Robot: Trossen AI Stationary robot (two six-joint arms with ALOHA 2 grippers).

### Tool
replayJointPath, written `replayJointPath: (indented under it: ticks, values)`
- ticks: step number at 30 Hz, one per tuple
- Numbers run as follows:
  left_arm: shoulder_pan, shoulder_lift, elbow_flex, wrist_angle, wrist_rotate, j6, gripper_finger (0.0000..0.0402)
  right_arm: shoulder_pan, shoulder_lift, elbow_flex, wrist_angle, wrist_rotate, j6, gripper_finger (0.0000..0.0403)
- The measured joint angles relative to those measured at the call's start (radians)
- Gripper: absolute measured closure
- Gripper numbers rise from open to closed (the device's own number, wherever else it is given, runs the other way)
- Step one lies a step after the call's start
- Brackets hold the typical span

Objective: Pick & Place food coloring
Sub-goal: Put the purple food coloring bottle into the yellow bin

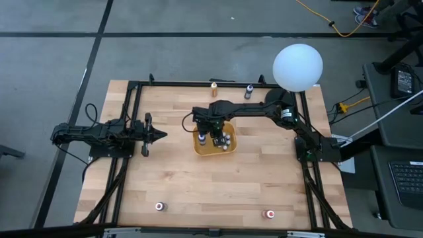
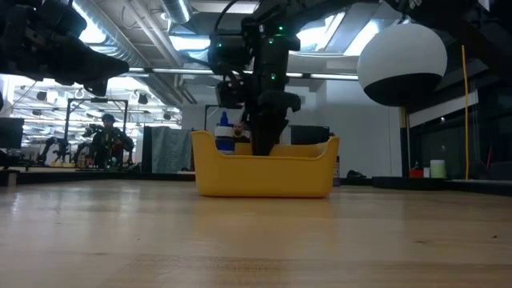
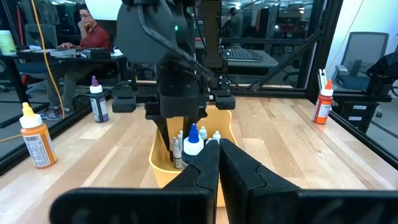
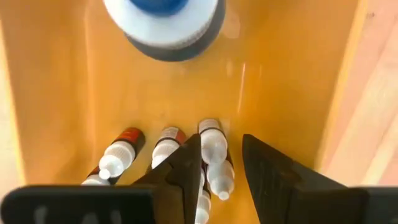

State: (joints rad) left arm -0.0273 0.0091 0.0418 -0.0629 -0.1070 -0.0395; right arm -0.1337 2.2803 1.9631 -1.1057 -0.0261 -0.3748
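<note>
1. From above, the right gripper (image 1: 217, 137) reaches down into the yellow tray (image 1: 198, 149) near the middle of the wooden table (image 1: 198, 192), and the small food coloring bottles (image 1: 226, 141) show only as pale dots by its fingers.
2. The right wrist view gives what the overhead cannot: the fingers stand parted over a cluster of small white-capped bottles (image 4: 213, 149) standing on the tray floor, one finger (image 4: 186, 168) touching them, nothing pinched between them. A larger blue-capped bottle (image 4: 163, 22) stands farther along the tray.
3. The low view shows the tray's side wall (image 2: 264, 172) hiding the small bottles; only the blue-capped bottle (image 2: 225, 132) rises above the rim beside the gripper.
4. The left gripper (image 1: 160, 135) hangs well left of the tray, its fingers (image 3: 205, 171) pressed together and empty.
5. The left wrist view shows an orange bottle (image 3: 35, 138), a purple-capped bottle (image 3: 97, 103) and a red-orange bottle (image 3: 323, 104) standing along the table's edges, and a person seated at a desk beyond.
6. The overhead shows two more bottles near the front edge, one whitish (image 1: 159, 207), one red (image 1: 269, 214), and a white globe lamp (image 1: 298, 66).
7. No label writing is legible in any view.
</note>
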Motion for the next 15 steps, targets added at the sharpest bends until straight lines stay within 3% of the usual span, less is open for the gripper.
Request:
replayJointPath:
  ticks: [8,15]
  values:
    - [0.0,0.0,0.0,0.0,0.0,0.0,0.0392,0.003,0.0,0.098,-0.075,0.0,0.0,0.0283]
    - [0.0,0.0,0.0,0.0,0.0,0.0,0.0393,0.007,0.0,0.291,-0.176,-0.002,0.009,0.0283]
